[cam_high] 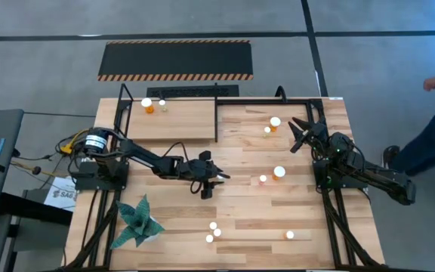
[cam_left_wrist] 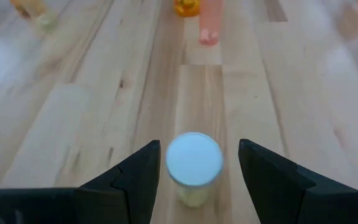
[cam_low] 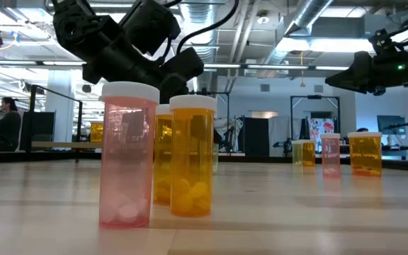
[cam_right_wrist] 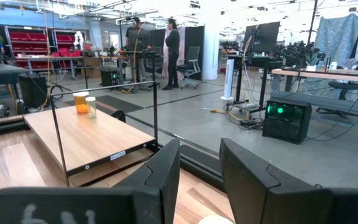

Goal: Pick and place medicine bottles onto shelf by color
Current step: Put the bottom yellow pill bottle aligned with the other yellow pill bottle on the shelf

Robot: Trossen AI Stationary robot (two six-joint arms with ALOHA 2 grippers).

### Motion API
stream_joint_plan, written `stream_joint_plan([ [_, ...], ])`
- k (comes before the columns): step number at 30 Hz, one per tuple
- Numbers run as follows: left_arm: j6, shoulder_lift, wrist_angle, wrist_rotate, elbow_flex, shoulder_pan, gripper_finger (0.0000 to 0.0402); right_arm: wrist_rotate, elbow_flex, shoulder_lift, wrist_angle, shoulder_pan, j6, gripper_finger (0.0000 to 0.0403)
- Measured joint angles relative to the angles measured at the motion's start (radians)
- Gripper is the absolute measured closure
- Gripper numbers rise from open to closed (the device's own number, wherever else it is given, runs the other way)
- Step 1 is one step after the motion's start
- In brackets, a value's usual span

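Left gripper (cam_left_wrist: pixel 194 171) spread wide, straddling a pale white-capped bottle (cam_left_wrist: pixel 194 163) mid-table.
Close off-centre and you'll tip it toward the pink bottle (cam_left_wrist: pixel 209 25) beyond. Shelf (cam_high: pixel 180 119) holds two bottles; right gripper (cam_high: pixel 301 133) waits, fingers apart, empty.

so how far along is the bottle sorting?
Early. Two bottles stand on the shelf, an orange one and a pale one. In hand: the left end effector is open, straddling a white-capped pale bottle standing mid-table, not yet gripped. The right end effector waits open near the table's far right. About nine bottles remain on the table, including a near-edge cluster.
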Motion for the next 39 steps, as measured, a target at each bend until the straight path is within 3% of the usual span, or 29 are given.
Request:
stream_joint_plan([
  [6, -0.001, 0.0, 0.0, 0.003, -0.001, 0.001, 0.0209, 0.0, 0.0, 0.0, 0.0, 0.0, 0.0, 0.0266],
  [19, -0.001, 0.0, 0.0, 0.003, -0.001, 0.001, 0.0316, 0.0, 0.0, 0.0, -0.001, 0.0, 0.0, 0.0265],
  [29, -0.007, 0.0, -0.018, 0.037, 0.045, 0.001, 0.0297, 0.0, 0.0, 0.0, -0.001, 0.0, 0.0, 0.0266],
  [39, 0.017, -0.003, -0.35, 0.048, 0.265, 0.034, 0.03, 0.0, 0.0, 0.0, -0.001, 0.0, 0.0, 0.0266],
])
